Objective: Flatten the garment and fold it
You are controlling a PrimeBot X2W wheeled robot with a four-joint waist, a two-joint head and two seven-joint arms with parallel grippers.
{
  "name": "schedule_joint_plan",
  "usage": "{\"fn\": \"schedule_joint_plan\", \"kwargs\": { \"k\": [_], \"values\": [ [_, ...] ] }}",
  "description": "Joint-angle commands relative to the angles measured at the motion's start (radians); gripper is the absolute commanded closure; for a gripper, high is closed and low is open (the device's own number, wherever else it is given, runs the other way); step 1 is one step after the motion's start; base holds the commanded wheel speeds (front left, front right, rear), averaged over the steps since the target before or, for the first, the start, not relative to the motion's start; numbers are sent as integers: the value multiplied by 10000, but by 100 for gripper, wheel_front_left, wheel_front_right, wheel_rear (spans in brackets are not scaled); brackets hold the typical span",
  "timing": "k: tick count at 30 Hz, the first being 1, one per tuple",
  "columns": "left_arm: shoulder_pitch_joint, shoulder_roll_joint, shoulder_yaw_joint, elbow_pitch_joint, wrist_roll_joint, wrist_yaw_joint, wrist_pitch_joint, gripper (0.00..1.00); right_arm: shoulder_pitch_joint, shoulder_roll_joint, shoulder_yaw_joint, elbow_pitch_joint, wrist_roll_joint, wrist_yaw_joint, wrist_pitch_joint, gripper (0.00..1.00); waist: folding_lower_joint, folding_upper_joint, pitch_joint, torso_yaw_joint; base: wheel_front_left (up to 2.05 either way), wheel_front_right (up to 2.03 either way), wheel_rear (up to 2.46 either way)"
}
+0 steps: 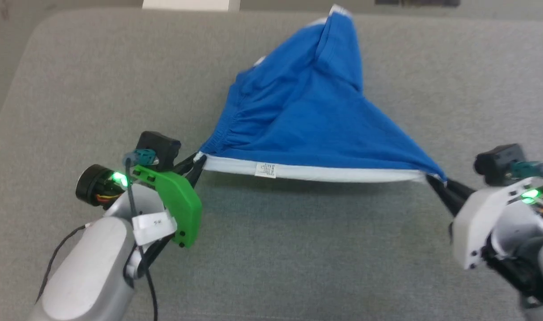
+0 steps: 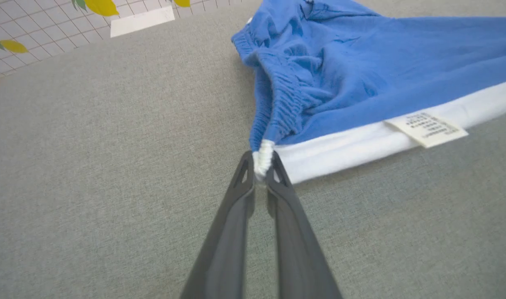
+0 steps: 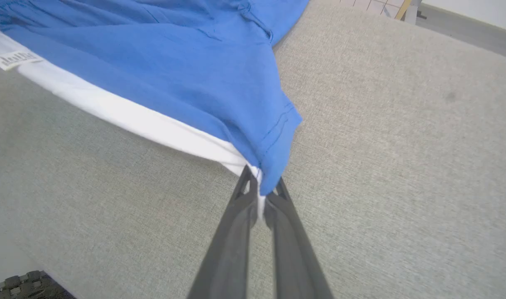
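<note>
The garment (image 1: 307, 120), bright blue shorts with a white side stripe and a white label (image 1: 266, 170), is stretched taut above the grey cushion between both grippers. My left gripper (image 1: 199, 160) is shut on its left corner, by the gathered waistband (image 2: 277, 99); the left wrist view shows the white fabric pinched at my left gripper (image 2: 261, 164). My right gripper (image 1: 434, 179) is shut on the right corner, at the hem of a leg; the right wrist view shows blue and white cloth clamped in my right gripper (image 3: 261, 191). The far part of the garment (image 3: 174, 62) trails back to the cushion.
The grey fabric cushion (image 1: 275, 258) spreads under everything. Its far edge (image 1: 120, 11) and left edge meet a pale floor. A white grid panel with yellow lemons lies beyond the cushion in the left wrist view.
</note>
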Motion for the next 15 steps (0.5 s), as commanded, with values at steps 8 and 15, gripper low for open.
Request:
{"fn": "schedule_joint_plan", "kwargs": {
  "k": [8,15],
  "values": [
    [-9,718,573,-1540,-373,142,474,100,-1215,-1591,15,-719,1678,-15,-503,100,-1,0,-1550,-394,0,0,0],
    [-1671,1228,1126,-2524,-882,-301,1281,100,-2604,-2300,-44,-938,2619,-15,-832,100,-1,0,-1963,-335,0,0,0]
  ]
}}
